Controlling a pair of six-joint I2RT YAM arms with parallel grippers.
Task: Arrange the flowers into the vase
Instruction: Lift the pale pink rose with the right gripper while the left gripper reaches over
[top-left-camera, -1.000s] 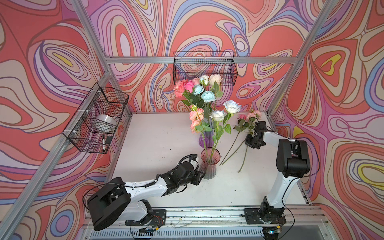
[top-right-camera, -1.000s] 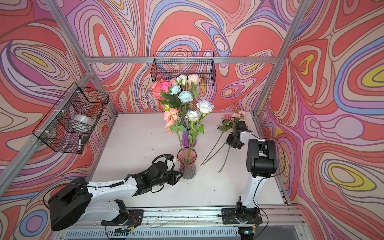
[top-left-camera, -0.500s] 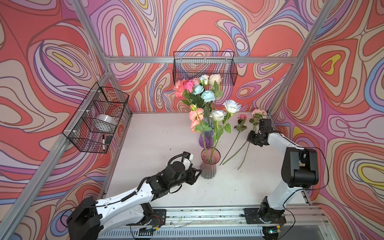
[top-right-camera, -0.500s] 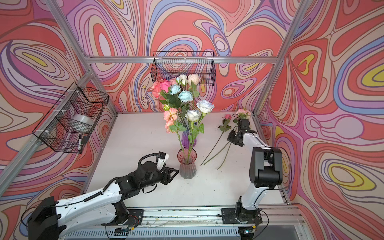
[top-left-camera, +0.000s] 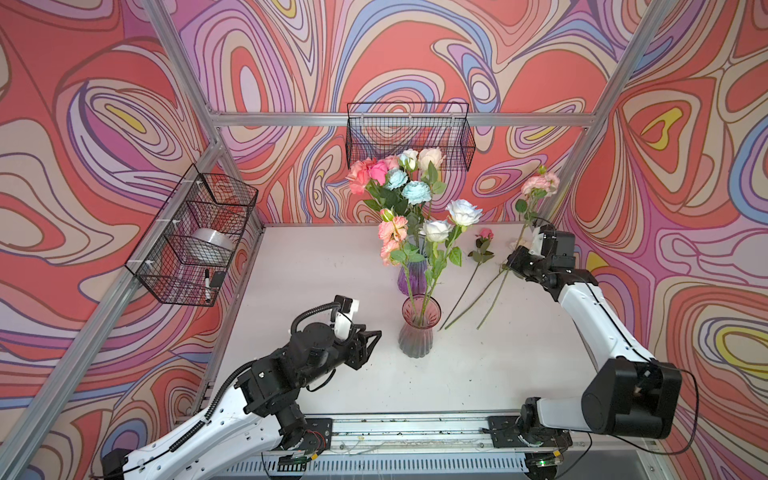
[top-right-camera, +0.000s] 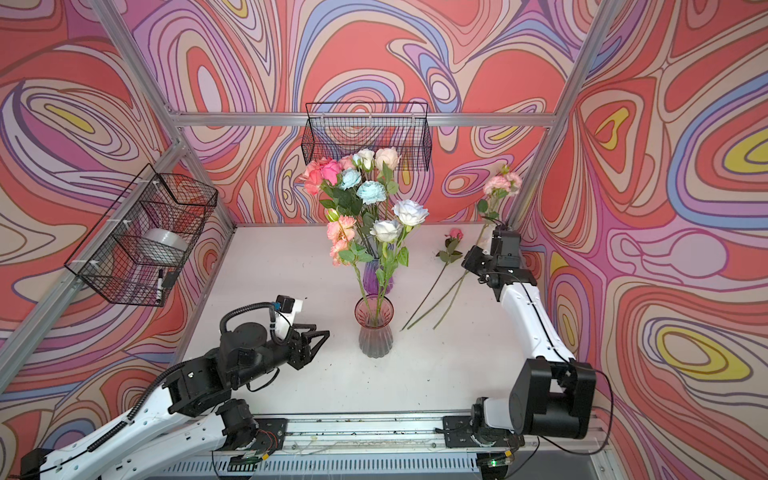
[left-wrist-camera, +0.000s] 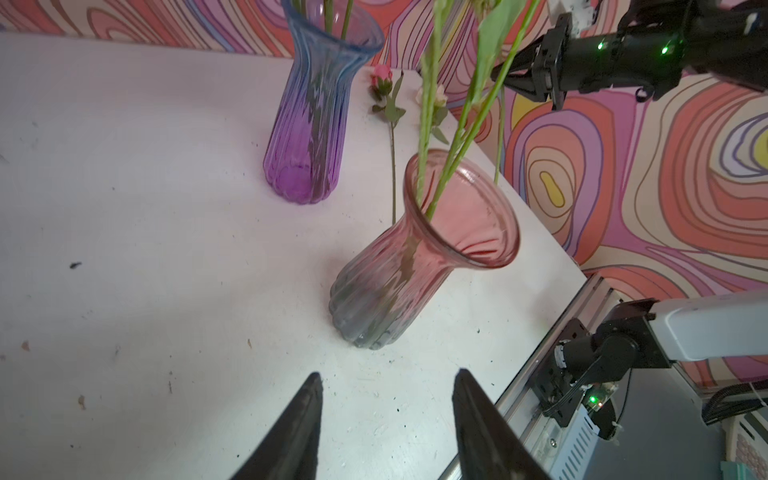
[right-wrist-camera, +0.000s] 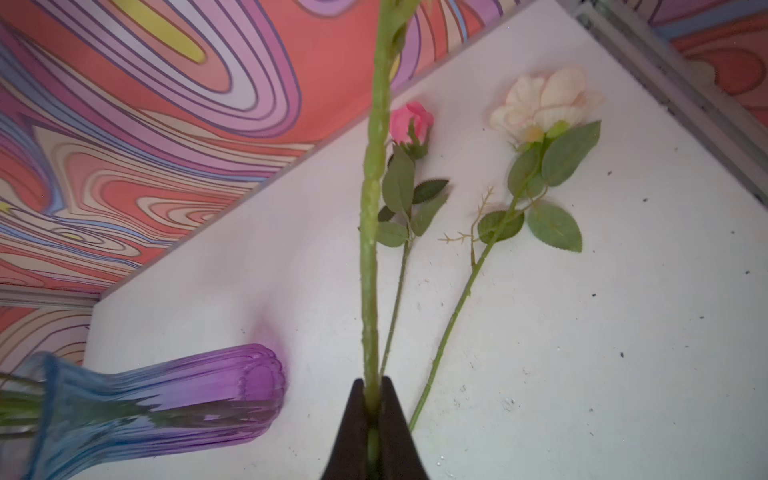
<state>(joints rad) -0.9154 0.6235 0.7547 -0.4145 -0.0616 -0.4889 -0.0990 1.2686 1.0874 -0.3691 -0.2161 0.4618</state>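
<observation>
A pink glass vase (top-left-camera: 417, 332) (left-wrist-camera: 415, 266) stands mid-table with two white roses (top-left-camera: 463, 212) in it. Behind it a purple vase (top-left-camera: 409, 276) (right-wrist-camera: 187, 395) holds several pink, blue and white flowers (top-left-camera: 399, 183). My left gripper (top-left-camera: 374, 336) (left-wrist-camera: 386, 376) is open and empty, a short way left of the pink vase. My right gripper (top-left-camera: 512, 266) (right-wrist-camera: 372, 384) is shut on the green stem (right-wrist-camera: 371, 249) of a pink flower (top-left-camera: 540, 185), held up by the right wall. A pink bud (right-wrist-camera: 411, 120) and a peach rose (right-wrist-camera: 540, 104) lie on the table beneath it.
A wire basket (top-left-camera: 195, 237) on the left wall holds a tape roll and a marker. Another wire basket (top-left-camera: 409, 135) hangs on the back wall just above the bouquet. The metal rail (top-left-camera: 415, 428) runs along the table's front edge.
My left gripper has moved away from the pink vase, drawn back to the left and opened wider. My right gripper has lifted the pink flower off the table, so its head now stands high.
</observation>
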